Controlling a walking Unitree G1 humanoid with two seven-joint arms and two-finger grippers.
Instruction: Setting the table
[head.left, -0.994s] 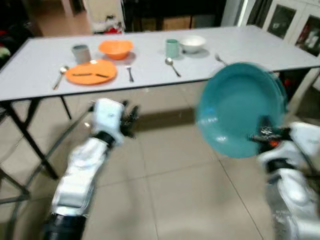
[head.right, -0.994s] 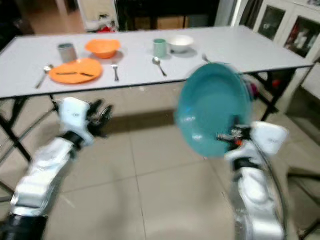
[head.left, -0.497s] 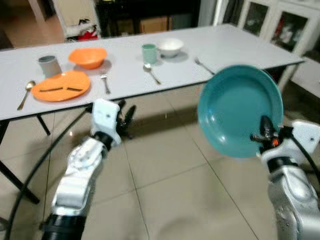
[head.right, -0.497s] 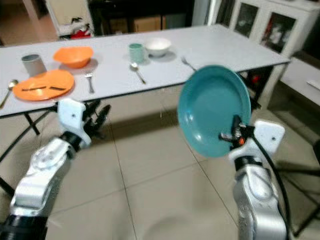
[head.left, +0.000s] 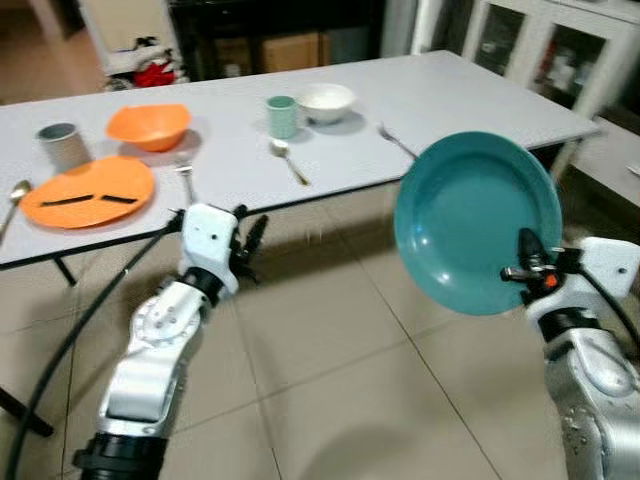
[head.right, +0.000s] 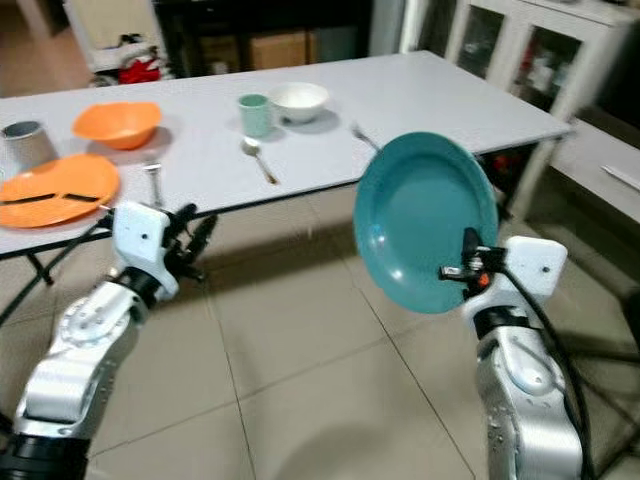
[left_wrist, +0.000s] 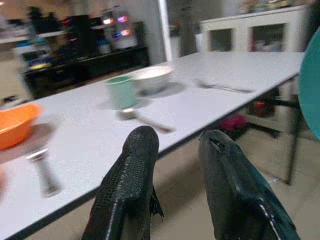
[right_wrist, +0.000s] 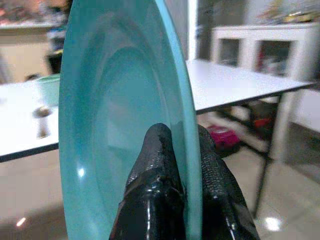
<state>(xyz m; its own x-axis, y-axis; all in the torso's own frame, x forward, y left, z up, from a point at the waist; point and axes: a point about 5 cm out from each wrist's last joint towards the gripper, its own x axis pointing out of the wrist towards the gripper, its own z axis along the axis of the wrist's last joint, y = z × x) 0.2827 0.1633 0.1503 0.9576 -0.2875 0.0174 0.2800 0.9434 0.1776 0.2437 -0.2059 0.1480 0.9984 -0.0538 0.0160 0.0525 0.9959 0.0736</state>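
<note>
Room: tiled floor (head.left: 330, 340), white cabinets (head.left: 520, 45) at the far right, long grey table (head.left: 450, 95) ahead.
Place setting one: orange plate (head.left: 88, 192) with two short black strips on it, orange bowl (head.left: 148, 124) behind, grey cup (head.left: 58, 143), spoon (head.left: 12, 200) on its left, fork (head.left: 186, 176) on its right.
Place setting two: green cup (head.left: 282, 114) beside white bowl (head.left: 326, 100), spoon in front (head.left: 288, 157), second fork (head.left: 396, 140) further right.
Right gripper (right_wrist: 176, 150): fingers pinched on the rim of the teal plate (head.left: 478, 222), held nearly upright over the floor, short of the table's edge.
Left gripper (left_wrist: 175, 145): fingers parted, holding nothing, raised before the table's near edge.
</note>
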